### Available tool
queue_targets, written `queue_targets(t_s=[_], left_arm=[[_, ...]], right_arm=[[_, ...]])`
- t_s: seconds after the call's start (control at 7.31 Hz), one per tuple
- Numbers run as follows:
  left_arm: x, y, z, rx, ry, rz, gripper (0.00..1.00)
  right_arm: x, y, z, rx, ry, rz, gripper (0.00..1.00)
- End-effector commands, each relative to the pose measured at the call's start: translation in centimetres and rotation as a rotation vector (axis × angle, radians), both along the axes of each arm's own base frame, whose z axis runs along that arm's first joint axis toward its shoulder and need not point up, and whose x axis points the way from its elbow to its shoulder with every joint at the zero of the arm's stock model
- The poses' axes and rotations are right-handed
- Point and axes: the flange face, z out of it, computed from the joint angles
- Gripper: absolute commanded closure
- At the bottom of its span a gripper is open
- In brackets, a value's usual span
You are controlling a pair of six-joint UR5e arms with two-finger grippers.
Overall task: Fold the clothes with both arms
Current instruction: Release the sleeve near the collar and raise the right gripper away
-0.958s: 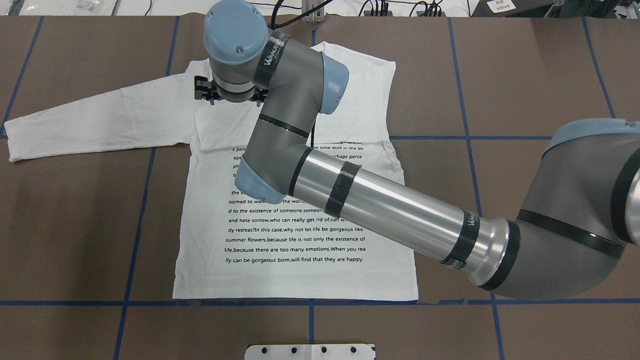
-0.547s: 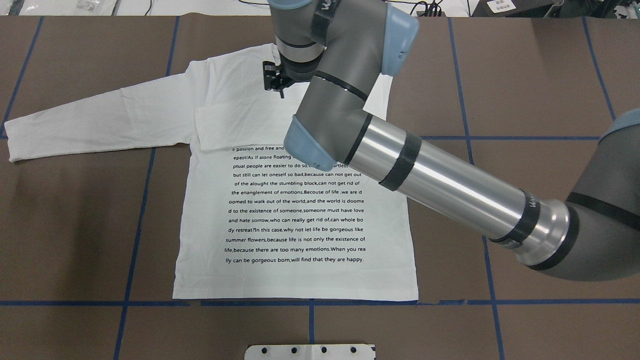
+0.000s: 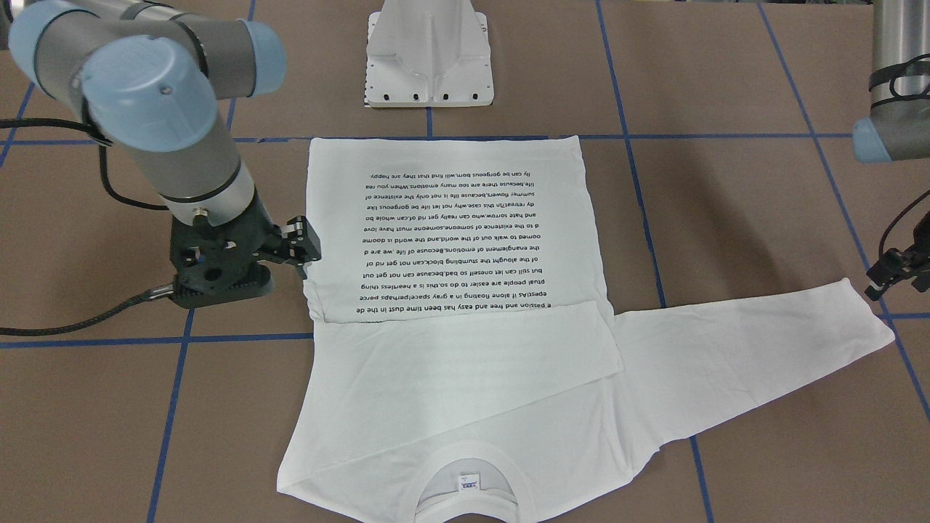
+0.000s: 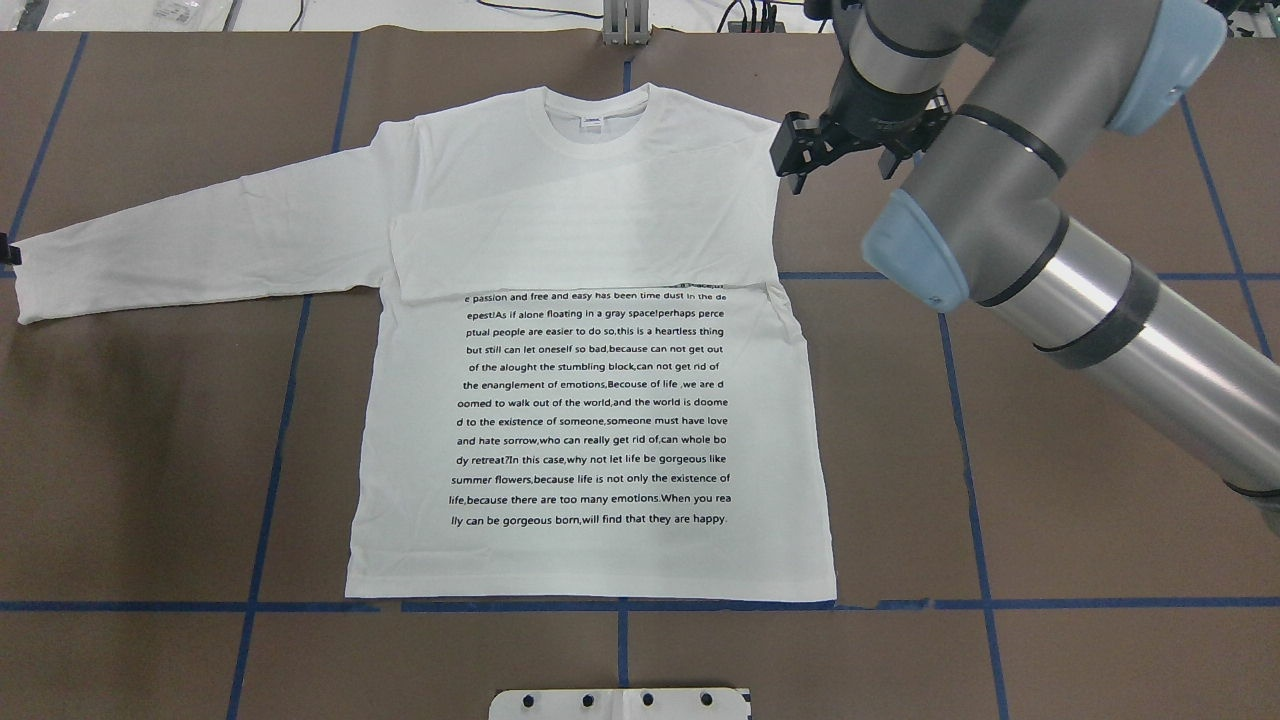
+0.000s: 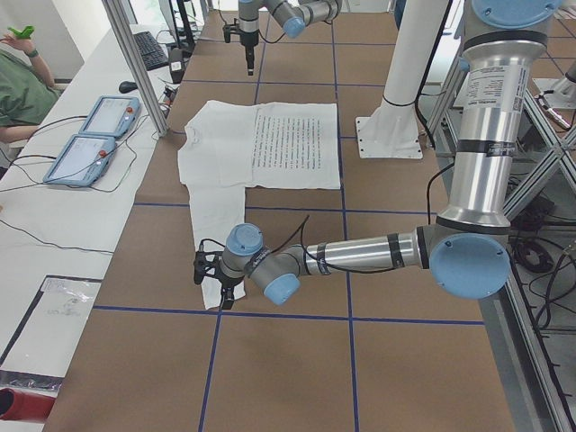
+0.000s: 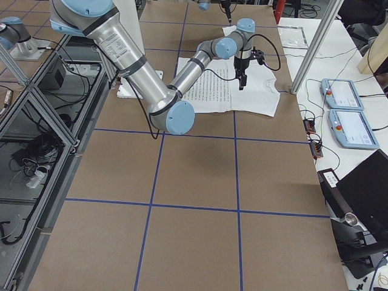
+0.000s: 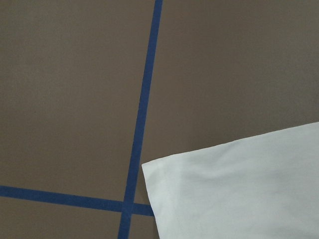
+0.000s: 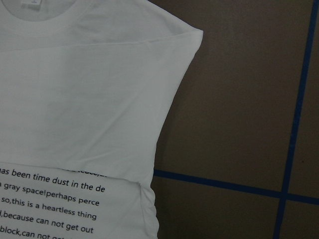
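- The white T-shirt (image 4: pixel 590 420) lies flat on the brown table (image 4: pixel 1050 500), print side up, with its collar (image 4: pixel 595 125) on the far side from the robot.
- One fold looks done. The sleeve on the robot's right (image 4: pixel 560 250) is laid across the chest, and its lower edge just covers the top line of the print.
- The other sleeve (image 4: pixel 200 240) is stretched straight out to the robot's left, not yet folded.
- The right gripper (image 4: pixel 838 160) hovers just beside the shirt's right shoulder, off the cloth. Its jaws are spread and hold nothing.
- The left gripper (image 3: pixel 888 277) sits right at the cuff (image 7: pixel 199 189) of the outstretched sleeve. It is open and holds nothing; its wrist view shows only cloth and tape lines.
- My judgement is that the task is at an early stage. The left sleeve needs folding in, and then the body needs folding up (probably hem towards collar, with both arms).
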Motion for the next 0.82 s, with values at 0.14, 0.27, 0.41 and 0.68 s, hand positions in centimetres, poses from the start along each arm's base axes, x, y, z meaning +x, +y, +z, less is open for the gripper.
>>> queue_targets(t_s=[0.14, 0.27, 0.41, 0.68], left_arm=[[2.0, -1.6, 1.3, -0.001, -0.027, -0.005, 0.01], [2.8, -2.2, 1.2, -0.001, -0.027, 0.004, 0.01], [3.3, -2.4, 1.4, -0.003, -0.030, 0.010, 0.02], [3.5, -2.1, 2.3, 0.009, -0.025, 0.017, 0.11]], right_arm=[[2.5, 0.1, 2.3, 0.001, -0.009, -0.026, 0.00], [2.5, 0.3, 2.5, -0.004, -0.013, -0.030, 0.00], [2.6, 0.4, 2.6, -0.005, -0.013, -0.030, 0.00], [2.6, 0.4, 2.6, -0.003, -0.010, -0.028, 0.00]])
